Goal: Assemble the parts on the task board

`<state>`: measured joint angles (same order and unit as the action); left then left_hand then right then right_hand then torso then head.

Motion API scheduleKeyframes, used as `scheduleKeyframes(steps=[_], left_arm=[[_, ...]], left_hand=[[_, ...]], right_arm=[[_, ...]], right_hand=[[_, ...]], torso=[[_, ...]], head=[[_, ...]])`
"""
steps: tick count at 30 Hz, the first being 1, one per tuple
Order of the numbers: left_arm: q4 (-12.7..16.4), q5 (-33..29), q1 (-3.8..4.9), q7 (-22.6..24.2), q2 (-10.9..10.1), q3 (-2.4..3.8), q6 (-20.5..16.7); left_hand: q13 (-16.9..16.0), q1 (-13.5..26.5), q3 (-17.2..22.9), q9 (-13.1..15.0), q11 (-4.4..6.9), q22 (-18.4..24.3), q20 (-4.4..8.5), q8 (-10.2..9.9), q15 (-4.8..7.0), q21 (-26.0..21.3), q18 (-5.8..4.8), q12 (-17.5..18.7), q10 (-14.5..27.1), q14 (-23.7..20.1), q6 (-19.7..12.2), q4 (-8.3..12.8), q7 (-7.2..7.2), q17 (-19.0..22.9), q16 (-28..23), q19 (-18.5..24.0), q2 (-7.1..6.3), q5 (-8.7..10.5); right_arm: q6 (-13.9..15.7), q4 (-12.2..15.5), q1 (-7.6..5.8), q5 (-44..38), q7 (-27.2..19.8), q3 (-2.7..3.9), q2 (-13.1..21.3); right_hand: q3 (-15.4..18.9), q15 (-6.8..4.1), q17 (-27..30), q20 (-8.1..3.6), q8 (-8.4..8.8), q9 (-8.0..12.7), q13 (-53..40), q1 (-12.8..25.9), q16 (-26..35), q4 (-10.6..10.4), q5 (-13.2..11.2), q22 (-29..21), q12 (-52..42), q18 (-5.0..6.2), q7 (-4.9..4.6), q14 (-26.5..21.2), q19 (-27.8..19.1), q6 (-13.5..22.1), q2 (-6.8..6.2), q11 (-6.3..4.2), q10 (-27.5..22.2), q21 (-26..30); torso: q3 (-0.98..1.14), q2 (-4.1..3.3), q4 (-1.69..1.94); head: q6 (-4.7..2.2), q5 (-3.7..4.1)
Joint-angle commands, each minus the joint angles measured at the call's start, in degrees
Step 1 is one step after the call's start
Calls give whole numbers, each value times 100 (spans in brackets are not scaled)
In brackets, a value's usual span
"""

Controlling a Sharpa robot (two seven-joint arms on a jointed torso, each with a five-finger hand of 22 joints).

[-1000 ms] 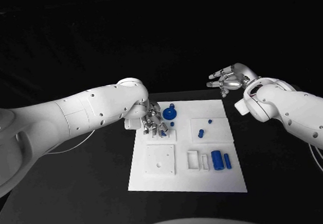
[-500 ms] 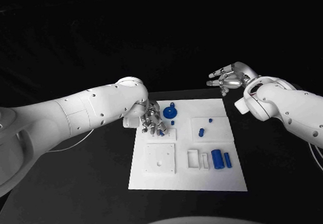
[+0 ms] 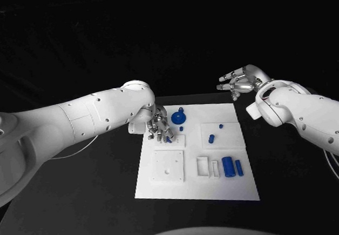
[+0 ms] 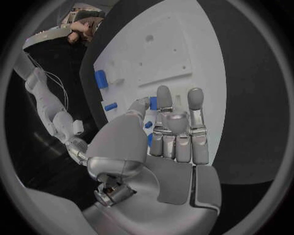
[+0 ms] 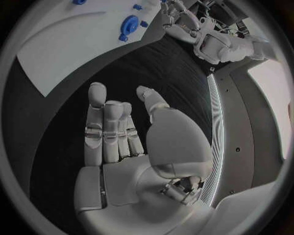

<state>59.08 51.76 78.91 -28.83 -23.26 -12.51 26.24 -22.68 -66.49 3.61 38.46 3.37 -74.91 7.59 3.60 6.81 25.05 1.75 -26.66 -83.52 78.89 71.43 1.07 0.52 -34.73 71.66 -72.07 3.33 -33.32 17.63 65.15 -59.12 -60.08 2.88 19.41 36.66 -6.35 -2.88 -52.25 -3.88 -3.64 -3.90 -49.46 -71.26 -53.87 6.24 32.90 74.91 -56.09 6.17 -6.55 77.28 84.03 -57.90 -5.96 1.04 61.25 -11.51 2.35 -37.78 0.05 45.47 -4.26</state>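
My left hand [image 3: 159, 129], fingers pointed down, hovers over small blue parts [image 3: 169, 139] at the task board's [image 3: 198, 188] ten o'clock; whether it grips one, I cannot tell. My right hand [image 3: 239, 83] hangs loosely open, holding nothing, past one o'clock. I judge a careless descent could knock the blue wheel-shaped part [image 3: 178, 117] beside those fingers.

Left hand [image 3: 158, 128] covers the far-left corner of the task board [image 3: 182, 189] and part of a small blue part [image 4: 153, 103] beneath its fingers, so contact there cannot be determined from either view.

The left hand [image 3: 159, 130] hung fingers-down at about eleven o'clock, holding nothing. The right hand [image 3: 239, 83] was raised at two o'clock, fingers loosely spread and empty.
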Motion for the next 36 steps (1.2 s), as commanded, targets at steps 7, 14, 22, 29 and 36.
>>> scheduleKeyframes(steps=[7,14,22,29,36], left_arm=[[-59,-91,-34,37,47,-11,63],[-86,-99,-42,26,66,-15,-4],[-120,-100,-55,1,107,-42,21],[-173,-101,-92,-67,170,-89,-39],[-246,-106,-118,-147,226,-102,-32]], left_hand=[[-11,-25,1291,19,27,-113,-6,24,-8,50,41,35,-307,-43,15,1301,-3,6,41,34,-15,-23],[-14,-21,1289,24,26,-112,-6,23,-7,54,41,36,-308,-45,11,1299,-3,14,41,36,-14,-11],[-20,-22,1289,31,26,-110,-6,23,-6,59,42,35,-308,-45,6,1295,-3,20,42,34,-9,2],[-29,-24,1291,39,29,-109,-3,23,-5,67,40,28,-309,-34,4,1294,-4,13,52,29,-5,6],[-40,-18,1298,47,33,-107,1,25,-3,73,40,14,-310,-25,11,1300,-7,6,60,23,-8,-4]], right_arm=[[-52,0,2,-16,-42,3,-8],[-52,4,2,-16,-41,3,-5],[-52,9,2,-16,-40,3,-3],[-51,15,2,-16,-40,3,-4],[-53,26,2,-16,-37,3,-2]], right_hand=[[8,-35,-9,-38,5,6,5,48,4,4,21,75,-12,101,-15,15,155,17,9,-43,2,23],[8,-35,-9,-38,5,6,5,48,4,4,21,75,-12,101,-15,15,155,17,9,-43,2,23],[8,-35,-9,-38,5,6,5,48,4,4,21,75,-12,101,-15,15,155,17,9,-43,2,23],[8,-35,-9,-38,5,6,5,48,4,4,21,75,-12,101,-15,15,155,17,9,-43,2,23],[8,-35,-9,-38,5,6,5,48,4,4,21,75,-12,101,-15,15,155,17,9,-43,2,23]], torso=[[4,0,-7],[6,0,-4],[5,-1,-7],[3,-6,-9],[5,-2,-7]], head=[[-3,11],[-15,23],[-14,17],[-10,25],[-1,32]])
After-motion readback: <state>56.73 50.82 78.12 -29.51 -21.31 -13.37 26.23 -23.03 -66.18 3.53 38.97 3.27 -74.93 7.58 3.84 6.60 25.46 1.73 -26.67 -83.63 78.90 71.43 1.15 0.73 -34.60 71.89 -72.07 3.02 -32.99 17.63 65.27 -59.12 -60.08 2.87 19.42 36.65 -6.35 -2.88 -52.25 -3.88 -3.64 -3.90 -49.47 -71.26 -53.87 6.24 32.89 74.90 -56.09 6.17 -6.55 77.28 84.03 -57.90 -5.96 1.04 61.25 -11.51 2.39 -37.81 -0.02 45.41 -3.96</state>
